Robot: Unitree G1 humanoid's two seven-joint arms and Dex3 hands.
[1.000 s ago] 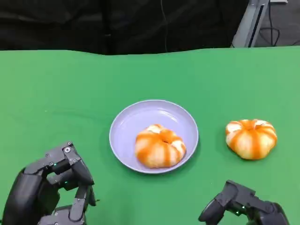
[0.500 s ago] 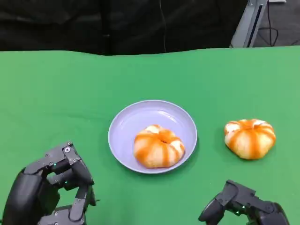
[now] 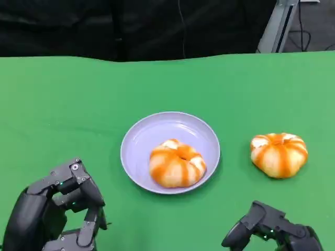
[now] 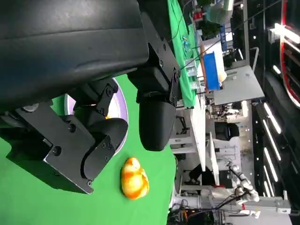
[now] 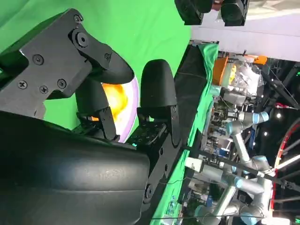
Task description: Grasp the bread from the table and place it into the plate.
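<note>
A lavender plate (image 3: 141,140) sits mid-table with one orange-and-white striped bread (image 3: 177,163) in its front right part. A second striped bread (image 3: 278,153) lies on the green cloth to the plate's right. My left hand (image 3: 57,212) is at the lower left, fingers curled closed, holding nothing. At the lower right edge sits my right hand (image 3: 272,230), low, also holding nothing. The left wrist view shows the loose bread (image 4: 134,178) and the plate's rim (image 4: 123,123) beyond my fingers (image 4: 157,123). The right wrist view shows the plated bread (image 5: 114,97) past my fingers (image 5: 157,89).
The green cloth (image 3: 73,104) covers the whole table, with its far edge against a dark backdrop. A grey metal stand (image 3: 276,26) rises behind the far right corner. Open cloth lies between my hands and the plate.
The whole picture has shifted slightly left, so the camera moved. Both hands and both breads keep their places.
</note>
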